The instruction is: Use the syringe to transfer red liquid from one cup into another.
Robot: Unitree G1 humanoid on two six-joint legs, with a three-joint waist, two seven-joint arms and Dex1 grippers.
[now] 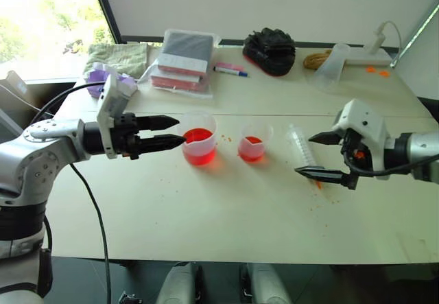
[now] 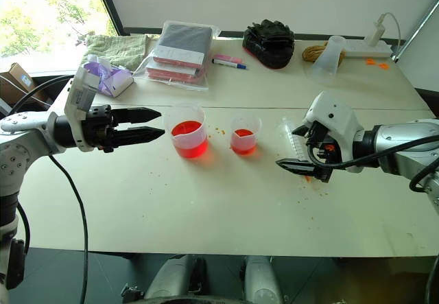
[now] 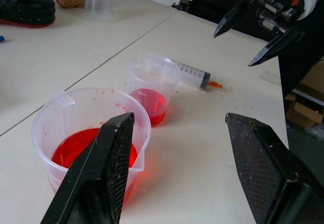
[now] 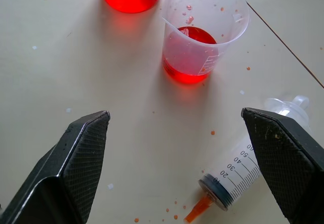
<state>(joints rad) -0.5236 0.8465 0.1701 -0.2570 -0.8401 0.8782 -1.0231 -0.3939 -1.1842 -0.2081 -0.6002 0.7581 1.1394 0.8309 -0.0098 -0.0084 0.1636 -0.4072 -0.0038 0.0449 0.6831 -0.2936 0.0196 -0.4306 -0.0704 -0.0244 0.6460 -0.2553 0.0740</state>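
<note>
Syringe: the syringe (image 1: 302,147) lay flat on the table (image 1: 206,215), to the right of the small cup (image 1: 252,147), near it but not touching. Its orange tip pointed toward the robot.
Right gripper: the right gripper (image 1: 324,156) hung just over the syringe with its two black fingers wide apart. It held nothing. One finger was over the tip end.
Left gripper: the left gripper (image 1: 173,131) was just left of the big cup (image 1: 199,139), fingers apart and empty, pointing at the cup.
Red liquid: red liquid (image 3: 91,150) sat in both cups, more in the big one. The big cup stood just left of the small cup, not touching it.
Count: one syringe, two cups with red liquid, one frosted cup (image 1: 329,65) far behind the small cup, two grippers.
Right wrist view: it showed the numbers on the syringe barrel and small orange drops on the table around the tip.
Left wrist view: it showed the other gripper above the syringe, past the small cup.
Head views: they showed the pen (image 1: 230,71), the black thing (image 1: 270,50) and the stack of packs (image 1: 184,60) far behind the cups.
</note>
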